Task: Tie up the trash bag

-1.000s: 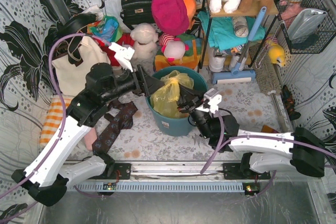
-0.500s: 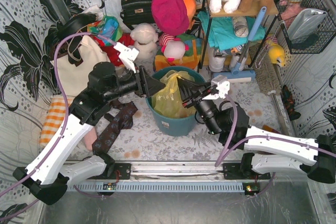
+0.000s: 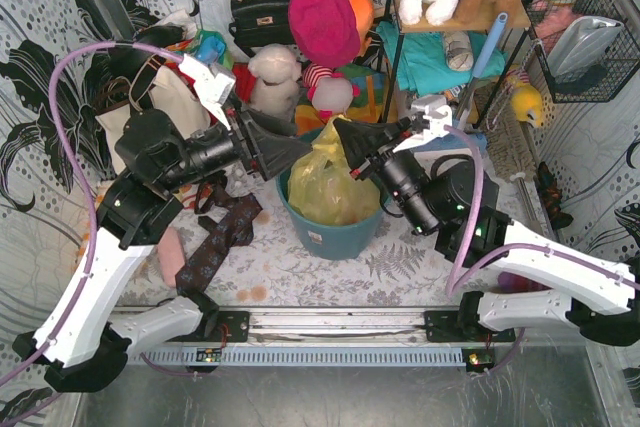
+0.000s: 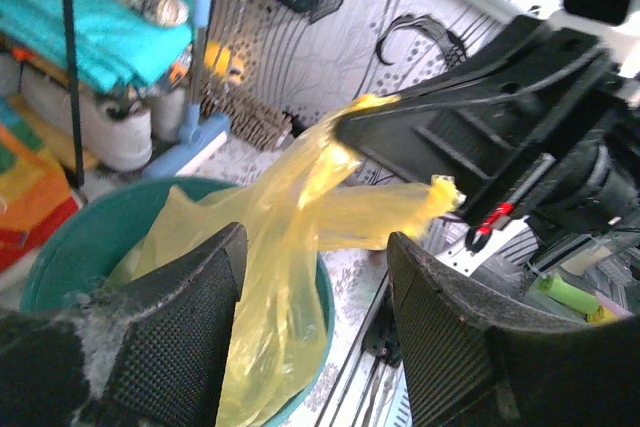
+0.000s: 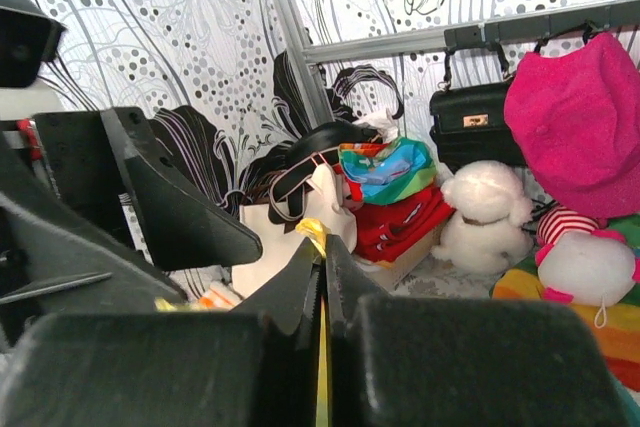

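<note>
The bucket (image 3: 335, 239) stands mid-table, hemmed in behind by toys, a tote (image 3: 150, 122) and a shelf (image 3: 392, 67). A dark cloth (image 3: 215, 237) lies just beside its left wall. In front of it, patterned table (image 3: 300, 272) runs bare to the rail (image 3: 330, 325) at the near edge. To its right the floor is open too, though the right arm crosses above it. Both arms reach in over the bucket from either side, their tips near each other above its back rim, so little room is left between them.

The bag (image 3: 325, 187) sits in the bucket and fills its mouth: thin, translucent yellow-green, glossy and wrinkled. Its top is drawn up into strands. One rises to the right gripper (image 3: 345, 137), whose jaws are closed tight on it, a sliver of yellow showing between the fingertips in the right wrist view. A second strand runs sideways under that gripper and ends loose in a small crumpled tip.

The left gripper (image 4: 315, 247) has its jaws wide apart, the bag's strands showing between the fingers without touching either pad
</note>
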`<state>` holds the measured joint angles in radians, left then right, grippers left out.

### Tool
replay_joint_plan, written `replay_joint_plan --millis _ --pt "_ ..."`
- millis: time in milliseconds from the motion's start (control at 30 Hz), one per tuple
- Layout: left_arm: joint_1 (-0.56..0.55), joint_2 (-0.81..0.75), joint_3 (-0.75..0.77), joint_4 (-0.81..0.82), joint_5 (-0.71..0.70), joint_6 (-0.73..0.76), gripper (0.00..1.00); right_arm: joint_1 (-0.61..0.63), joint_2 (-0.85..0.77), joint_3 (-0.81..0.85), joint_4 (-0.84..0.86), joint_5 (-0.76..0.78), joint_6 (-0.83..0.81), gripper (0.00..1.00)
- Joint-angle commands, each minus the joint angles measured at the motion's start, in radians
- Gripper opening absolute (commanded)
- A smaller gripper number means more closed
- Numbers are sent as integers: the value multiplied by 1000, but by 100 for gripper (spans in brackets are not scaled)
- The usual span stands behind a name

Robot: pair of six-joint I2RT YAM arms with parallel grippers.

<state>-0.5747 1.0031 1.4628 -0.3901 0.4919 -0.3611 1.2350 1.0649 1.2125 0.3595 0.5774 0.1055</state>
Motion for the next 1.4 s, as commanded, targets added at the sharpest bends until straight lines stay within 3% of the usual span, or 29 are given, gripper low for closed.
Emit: replay_joint_plan --millis 0,267,467,867,1200,1267,1367 --pt "6 20 72 67 76 43 68 7 43 109 -185 18 26 0" --pt "6 42 88 54 34 138 70 6 89 204 -225 -16 0 0" --pt "7 54 34 185 91 165 73 6 159 320 -238 -71 -42 0" --pt "6 20 -34 304 21 157 74 -10 257 449 -263 -44 -97 0" --pt "6 37 130 110 -88 -53 71 -124 307 522 -345 -19 16 0" --pt "6 39 102 105 -105 -146 70 -139 314 532 -346 -20 27 0" --pt "4 21 0 231 -82 -325 66 -144 328 550 -346 -42 37 0"
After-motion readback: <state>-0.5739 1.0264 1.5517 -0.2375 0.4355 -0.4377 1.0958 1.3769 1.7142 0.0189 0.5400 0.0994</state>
